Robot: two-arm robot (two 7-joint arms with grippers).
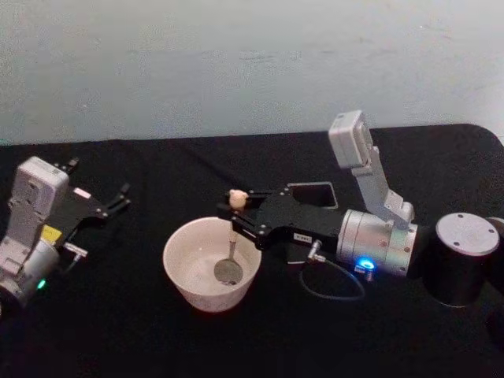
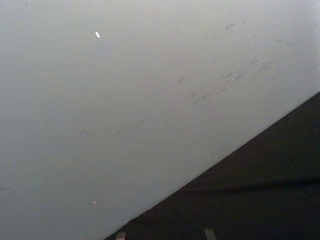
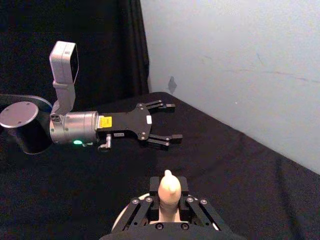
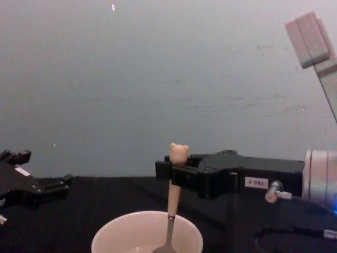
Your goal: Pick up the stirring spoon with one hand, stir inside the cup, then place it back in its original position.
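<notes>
Over the black desk, we see the right claw clamped on the stirring spoon handle, keeping it upright so its bowl reaches the cup bottom for stirring. The dark holder stands just behind. The left claw rests open, well aside.

— The small bear-headed spoon?
— Matt beige handle, perhaps plastic; shiny steel neck and bowl.
— The wide cream-white cup?
— Smooth, faintly glossy. The black tablecloth is matt fabric.
</notes>
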